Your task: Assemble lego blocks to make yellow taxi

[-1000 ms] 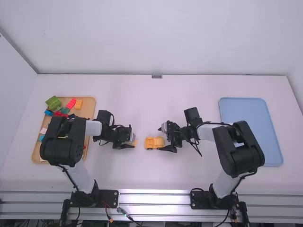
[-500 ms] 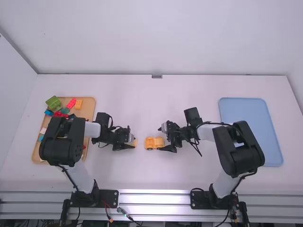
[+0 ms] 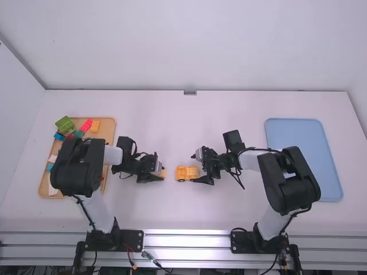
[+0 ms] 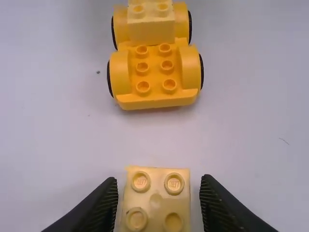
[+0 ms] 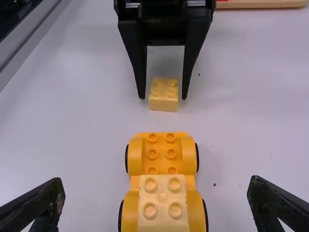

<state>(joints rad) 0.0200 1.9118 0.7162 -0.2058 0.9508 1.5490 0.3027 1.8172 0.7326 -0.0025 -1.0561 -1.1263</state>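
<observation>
Left gripper is straddling the block, slightly wider.
Right gripper is standing wide around the car; clean lifting is depending on closing squarely.

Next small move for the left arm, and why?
Probably close the left gripper on the loose pale yellow block: its fingers stand either side with gaps, so nothing is gripped, and the car base has bare studs in front of it, likely where the block goes.
</observation>
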